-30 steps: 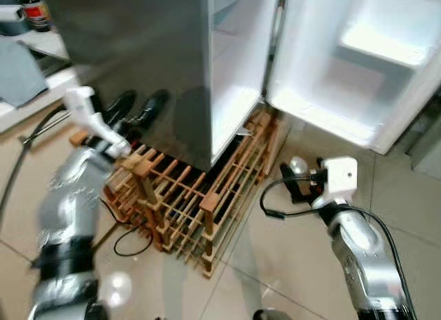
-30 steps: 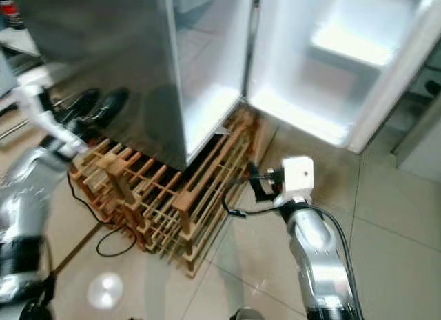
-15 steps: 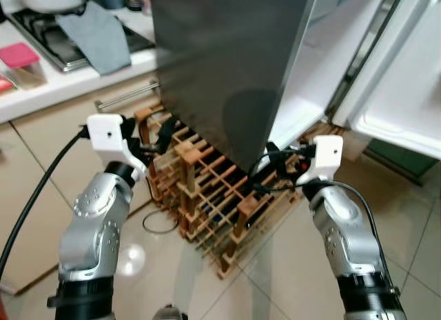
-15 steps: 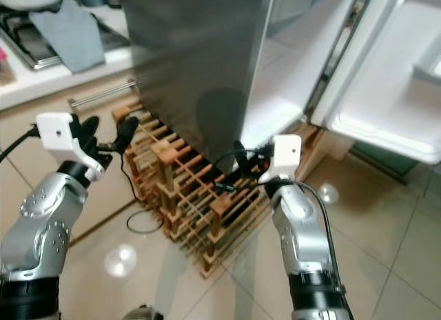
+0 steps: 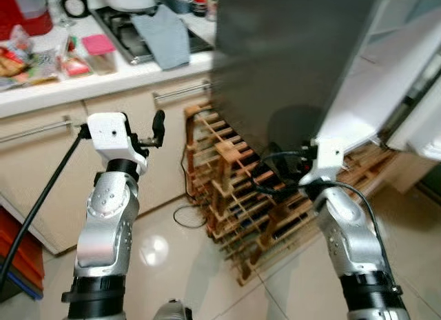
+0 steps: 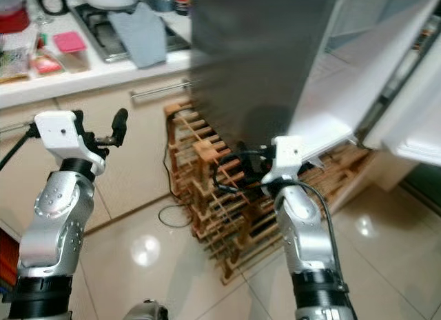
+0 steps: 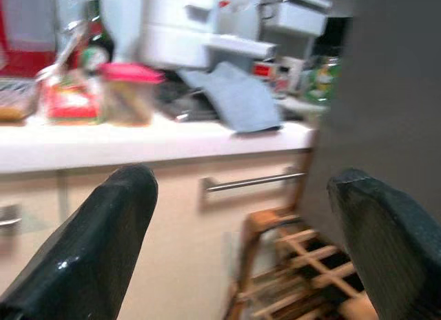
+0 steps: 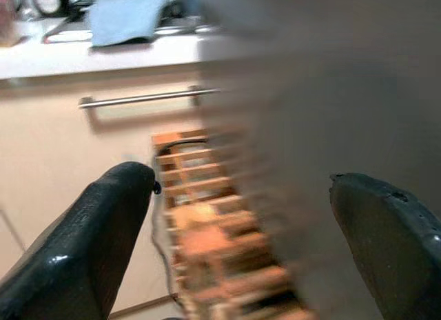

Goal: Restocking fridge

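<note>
1. Currently both arms are raised in front of the body with nothing carried. The left pincer (image 5: pixel 157 130) is spread and empty, pointing at the cabinet front below the surface (image 5: pixel 103 82). The right pincer (image 6: pixel 238 170) is also spread and empty, held just before the wine rack (image 5: pixel 255 210).
2. Judged from the empty pincers and the heading toward the surface, the robot is going for stock, not loading.
3. The fridge (image 5: pixel 289 65) stands to the right, grey side toward the camera. Its door (image 6: pixel 406 120) is open, so the compartment is ready for loading.
4. Candidate stock sits on the surface: a pink-lidded container (image 7: pixel 129 91), packets (image 5: pixel 34 61) and bottles (image 7: pixel 93 47). A grey cloth (image 5: pixel 165 41) lies over the hob.
5. The rack stands on the floor under the fridge, with a black cable (image 5: pixel 182 213) beside it. Both crowd the walking path, a likely snag for the right arm.
</note>
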Tool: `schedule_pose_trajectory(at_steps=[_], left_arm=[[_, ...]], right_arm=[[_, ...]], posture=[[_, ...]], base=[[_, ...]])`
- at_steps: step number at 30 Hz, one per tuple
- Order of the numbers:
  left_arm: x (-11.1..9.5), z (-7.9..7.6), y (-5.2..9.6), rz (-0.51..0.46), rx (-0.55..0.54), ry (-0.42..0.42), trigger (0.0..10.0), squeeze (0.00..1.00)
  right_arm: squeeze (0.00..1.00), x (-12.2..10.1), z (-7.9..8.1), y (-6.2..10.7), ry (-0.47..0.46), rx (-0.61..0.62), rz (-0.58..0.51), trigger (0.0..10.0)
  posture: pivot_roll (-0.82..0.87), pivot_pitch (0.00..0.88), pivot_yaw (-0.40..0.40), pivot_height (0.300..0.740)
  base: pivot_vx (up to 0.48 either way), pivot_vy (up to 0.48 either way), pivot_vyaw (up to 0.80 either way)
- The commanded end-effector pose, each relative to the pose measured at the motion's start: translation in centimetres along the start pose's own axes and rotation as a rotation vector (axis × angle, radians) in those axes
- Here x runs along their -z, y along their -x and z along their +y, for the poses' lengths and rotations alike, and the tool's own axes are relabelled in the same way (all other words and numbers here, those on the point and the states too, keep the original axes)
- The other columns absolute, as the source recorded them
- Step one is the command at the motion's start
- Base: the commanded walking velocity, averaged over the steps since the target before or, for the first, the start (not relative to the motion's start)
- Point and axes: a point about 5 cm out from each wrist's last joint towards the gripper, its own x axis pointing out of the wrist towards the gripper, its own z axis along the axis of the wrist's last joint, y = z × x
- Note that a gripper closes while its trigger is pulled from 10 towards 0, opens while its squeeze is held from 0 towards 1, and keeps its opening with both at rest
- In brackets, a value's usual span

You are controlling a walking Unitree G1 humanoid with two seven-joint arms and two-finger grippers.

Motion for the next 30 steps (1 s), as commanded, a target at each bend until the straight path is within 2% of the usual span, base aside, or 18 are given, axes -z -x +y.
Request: schedule_pose_trajectory(at_steps=[1, 3, 4, 5, 9, 14, 16, 18, 20, 25, 27, 30], left_arm=[[0.1, -0.4, 0.3, -0.006, -0.004, 0.032, 10.0, 0.0], [0.1, -0.8, 0.4, -0.013, 0.002, 0.06, 10.0, 0.0], [-0.1, -1.2, 0.4, -0.023, 0.015, 0.05, 10.0, 0.0], [-0.1, -2.3, 0.4, -0.029, 0.06, 0.032, 10.0, 0.0], [-0.3, -3.2, -0.1, -0.031, 0.112, -0.002, 10.0, 0.0], [-0.7, -2.7, -0.9, -0.053, 0.082, -0.015, 10.0, 0.0], [-0.9, -3.0, -0.9, -0.073, 0.08, -0.053, 10.0, 0.0], [-0.6, -3.1, -0.8, -0.061, 0.06, -0.088, 10.0, 0.0], [-0.1, -3.1, -0.7, -0.039, 0.036, -0.084, 10.0, 0.0], [0.0, -3.8, -0.7, -0.037, 0.046, -0.098, 10.0, 0.0], [0.0, -4.0, -0.7, -0.046, 0.056, -0.13, 10.0, 0.0], [0.3, -3.9, -1.0, -0.026, 0.041, -0.091, 10.0, 0.0]], right_arm=[[0.0, -0.1, -0.1, -0.1, 0.015, -0.002, -0.02, 10.0], [0.0, -0.1, -0.1, -0.2, 0.017, -0.002, -0.028, 10.0], [0.0, -0.3, 0.0, -0.4, 0.014, 0.001, -0.038, 10.0], [0.0, -0.3, 0.2, -0.9, 0.011, 0.002, -0.045, 10.0], [0.0, -0.4, 0.7, -1.3, 0.018, -0.011, -0.057, 10.0], [0.0, -0.2, 1.1, -1.8, 0.018, -0.041, -0.055, 10.0], [0.0, -0.4, 1.3, -2.2, 0.02, -0.06, -0.058, 10.0], [0.0, -0.5, 1.6, -2.5, 0.029, -0.083, -0.065, 10.0], [0.0, -0.9, 2.0, -2.8, 0.042, -0.107, -0.077, 10.0], [0.0, -1.1, 1.7, -2.8, 0.051, -0.106, -0.083, 10.0], [0.0, -0.8, 1.2, -2.6, 0.058, -0.086, -0.072, 10.0], [0.0, -0.6, 1.0, -2.5, 0.075, -0.064, -0.064, 10.0]], posture=[[0.02, 0.0, -0.052, 0.74], [0.02, 0.0, -0.042, 0.74], [0.03, 0.0, -0.038, 0.74], [0.04, 0.0, -0.019, 0.74], [0.06, 0.0, -0.033, 0.74], [0.08, 0.0, -0.052, 0.74], [0.09, 0.0, -0.072, 0.74], [0.09, 0.0, -0.081, 0.74], [0.09, 0.0, -0.083, 0.74], [0.09, 0.0, -0.086, 0.74], [0.08, 0.0, -0.089, 0.74], [0.07, 0.0, -0.089, 0.74]], base=[[0.0, 0.424, 0.59], [0.0, 0.424, 0.58], [0.0, 0.424, 0.57], [0.0, 0.0, 0.57], [0.0, 0.0, 0.57], [0.0, 0.0, 0.57], [0.0, 0.0, 0.57], [0.0, -0.36, 0.56], [0.0, -0.472, 0.56], [0.0, -0.47, 0.56], [0.0, -0.448, 0.56], [0.369, -0.121, 0.58]])
